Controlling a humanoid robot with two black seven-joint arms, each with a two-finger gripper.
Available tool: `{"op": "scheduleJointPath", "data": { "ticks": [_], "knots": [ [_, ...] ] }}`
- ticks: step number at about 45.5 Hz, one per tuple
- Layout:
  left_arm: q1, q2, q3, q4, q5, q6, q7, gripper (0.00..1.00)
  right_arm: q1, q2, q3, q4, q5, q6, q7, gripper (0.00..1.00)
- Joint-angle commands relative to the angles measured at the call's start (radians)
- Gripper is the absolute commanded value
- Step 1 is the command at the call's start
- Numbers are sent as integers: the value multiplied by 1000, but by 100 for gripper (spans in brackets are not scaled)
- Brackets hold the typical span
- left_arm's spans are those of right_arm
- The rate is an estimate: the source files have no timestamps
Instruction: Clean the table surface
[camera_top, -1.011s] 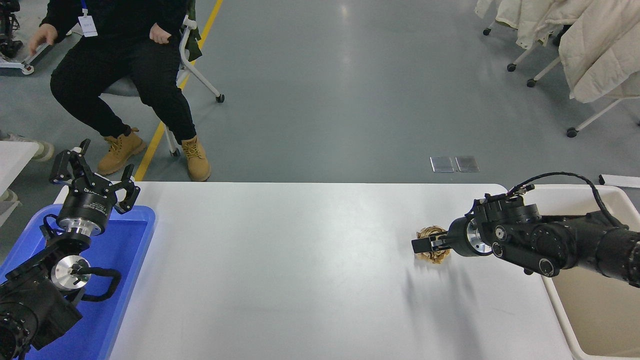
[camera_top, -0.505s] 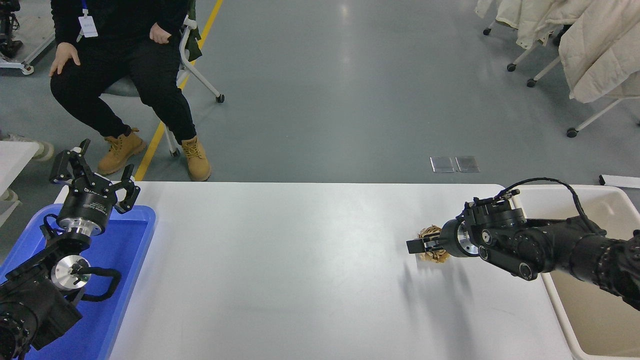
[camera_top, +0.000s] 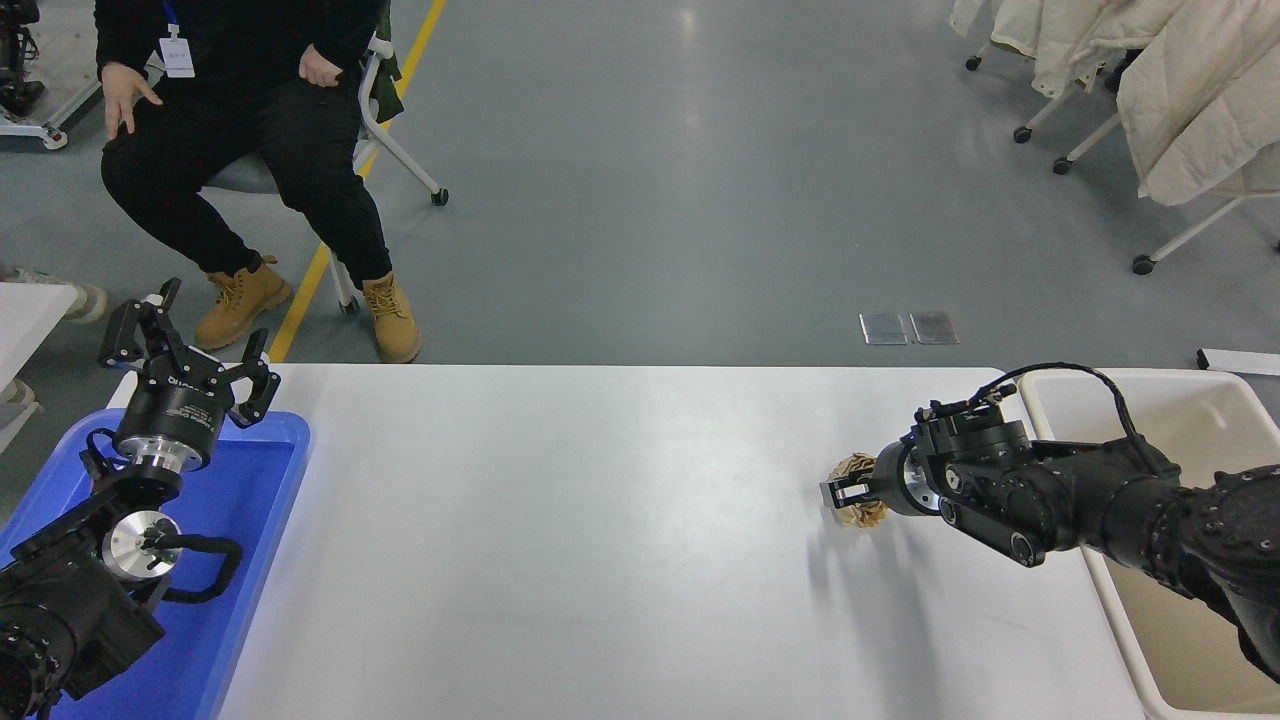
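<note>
Surface (camera_top: 600, 540) first: white, broad, spread before me, bare but for one crumpled brown paper wad (camera_top: 858, 490) near its right end. Beige bin (camera_top: 1180, 420) waits beside that end; blue tray (camera_top: 240, 520) sits left, under my parked left claw (camera_top: 190, 360), spread open. My right claw (camera_top: 840, 492) seems closed on the wad, which is not yet binned.

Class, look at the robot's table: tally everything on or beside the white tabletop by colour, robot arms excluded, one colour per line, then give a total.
Blue: 1, the blue tray at the table's left end, beneath the parked left gripper.
Beige: 1, the beige bin at the right end.
Brown: 1, the crumpled brown paper wad at the right gripper.
Total: 3
</note>
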Motion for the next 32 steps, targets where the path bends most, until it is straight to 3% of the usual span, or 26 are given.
{"op": "scheduleJointPath", "data": {
  "ticks": [1,19,32],
  "knots": [
    [0,0,0,0,1,0,0,100,23,1,-18,-11,3,29,4,0],
    [0,0,0,-1,-1,0,0,100,127,-80,-15,73,78,89,6,0],
    [0,0,0,0,-1,0,0,100,371,-384,2,394,135,270,7,0]
  ]
}}
